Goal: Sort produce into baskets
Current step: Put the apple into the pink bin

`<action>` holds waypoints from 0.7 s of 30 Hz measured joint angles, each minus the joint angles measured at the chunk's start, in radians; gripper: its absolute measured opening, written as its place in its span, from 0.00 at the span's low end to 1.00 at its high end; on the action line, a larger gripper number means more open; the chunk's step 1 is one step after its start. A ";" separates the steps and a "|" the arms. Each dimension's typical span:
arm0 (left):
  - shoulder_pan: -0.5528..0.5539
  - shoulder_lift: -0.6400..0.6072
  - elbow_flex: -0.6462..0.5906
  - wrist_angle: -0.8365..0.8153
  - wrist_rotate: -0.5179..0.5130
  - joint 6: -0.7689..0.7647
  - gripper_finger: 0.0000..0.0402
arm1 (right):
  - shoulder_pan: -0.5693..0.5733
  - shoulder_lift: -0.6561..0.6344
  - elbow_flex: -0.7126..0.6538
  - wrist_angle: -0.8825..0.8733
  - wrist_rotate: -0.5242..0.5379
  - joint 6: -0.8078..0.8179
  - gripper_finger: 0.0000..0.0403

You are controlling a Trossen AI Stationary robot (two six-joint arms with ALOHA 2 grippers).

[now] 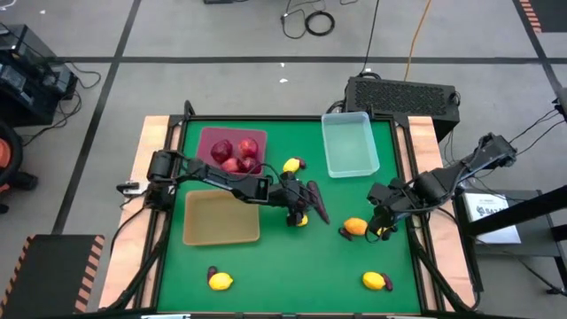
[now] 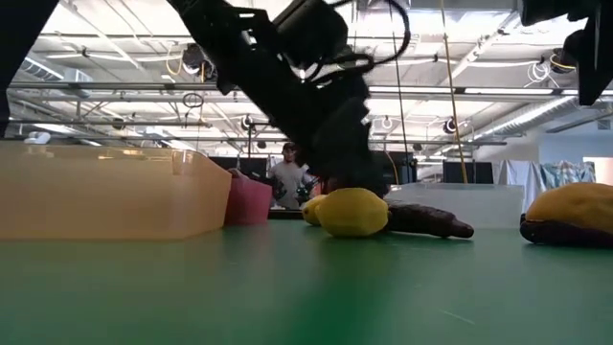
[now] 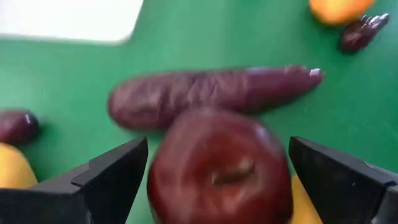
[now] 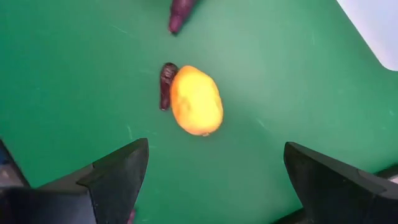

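Left claw (image 3: 217, 180), wide open, straddles a red fruit (image 3: 219, 167) beside an eggplant (image 3: 211, 94) (tabletop centre). Right claw (image 4: 214, 180), open and empty, waits at 3 o'clock.

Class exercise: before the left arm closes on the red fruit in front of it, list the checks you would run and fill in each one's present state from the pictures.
1. Left end effector open wide enough: ok, its fingers stand either side of the red apple.
2. Apple centred between the fingers: ok in the left wrist view.
3. Neighbours clear of the grasp: not ok, the long purple vegetable lies just behind the apple and a yellow fruit sits beside one finger.
4. Destination ready: ok, the maroon tray already holds red fruits.
5. Right end effector out of the way: ok, it is open near the orange fruit, apart from the left arm.
6. Finger height on the apple: cannot tell.
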 joint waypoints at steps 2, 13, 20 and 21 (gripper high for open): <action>0.000 -0.001 0.000 -0.022 -0.006 -0.015 0.98 | 0.000 0.001 0.000 0.017 0.015 0.005 0.90; -0.001 -0.003 0.001 -0.074 0.007 -0.014 0.98 | 0.000 0.001 0.000 0.142 0.103 0.044 0.90; 0.000 -0.003 0.000 -0.051 0.004 -0.014 0.92 | 0.000 0.001 0.000 0.173 0.120 0.066 0.90; 0.000 -0.003 0.000 -0.045 0.003 -0.015 0.90 | 0.000 0.001 0.000 0.174 0.120 0.067 0.90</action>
